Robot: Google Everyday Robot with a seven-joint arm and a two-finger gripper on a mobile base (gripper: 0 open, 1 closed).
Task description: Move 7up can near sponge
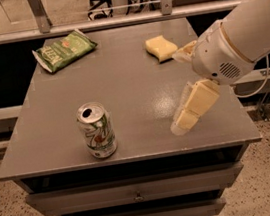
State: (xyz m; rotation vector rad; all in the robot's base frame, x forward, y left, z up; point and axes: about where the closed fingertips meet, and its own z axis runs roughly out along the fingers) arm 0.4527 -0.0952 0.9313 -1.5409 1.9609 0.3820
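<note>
The 7up can [97, 131] stands upright near the front left of the grey table [121, 81], silver-white with green and red markings and an opened top. The pale yellow sponge [161, 48] lies at the back right of the table. My gripper [178, 91] hangs over the right side of the table, in front of the sponge and well to the right of the can. It is open and empty. One cream finger [193, 105] points down-left toward the front edge and the other [183, 52] sits just right of the sponge.
A green chip bag [65, 50] lies flat at the back left corner. Drawers [138, 196] sit under the table front. A metal rail [112, 22] runs behind the table. A cable [262, 78] hangs at the right.
</note>
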